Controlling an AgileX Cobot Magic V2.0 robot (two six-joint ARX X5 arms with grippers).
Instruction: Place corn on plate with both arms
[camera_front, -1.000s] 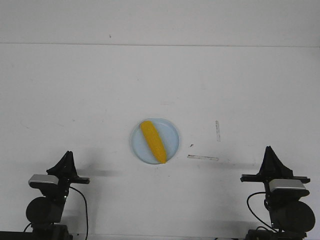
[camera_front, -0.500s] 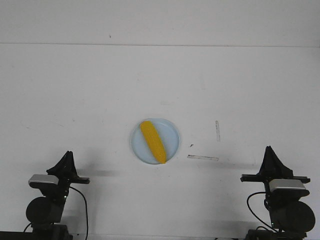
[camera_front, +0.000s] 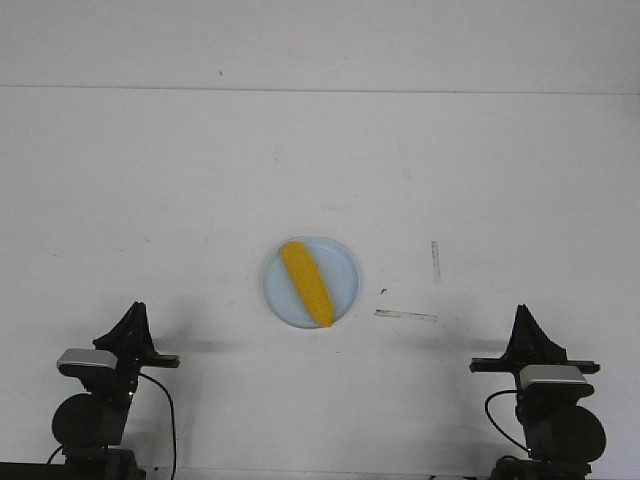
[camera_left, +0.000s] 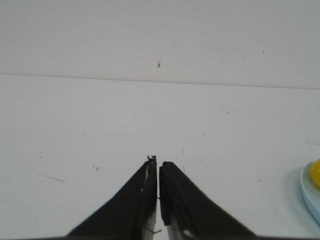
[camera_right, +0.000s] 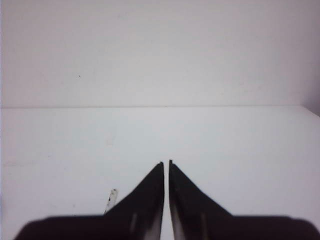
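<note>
The yellow corn (camera_front: 306, 282) lies slantwise on the pale blue plate (camera_front: 343, 262) at the middle of the white table. My left gripper (camera_front: 132, 318) is shut and empty at the near left, well away from the plate. My right gripper (camera_front: 524, 323) is shut and empty at the near right. In the left wrist view the shut gripper (camera_left: 158, 161) points over bare table, with the plate's rim (camera_left: 306, 192) and a bit of corn (camera_left: 316, 173) at the frame's edge. In the right wrist view the shut gripper (camera_right: 166, 162) points over bare table.
A strip of tape (camera_front: 406, 316) and a short upright mark (camera_front: 435, 261) lie on the table right of the plate. The tape end also shows in the right wrist view (camera_right: 111, 197). The table's far edge meets a white wall.
My right arm has drawn back toward the near edge and shifted a little left. The left arm, corn and plate have not moved.
</note>
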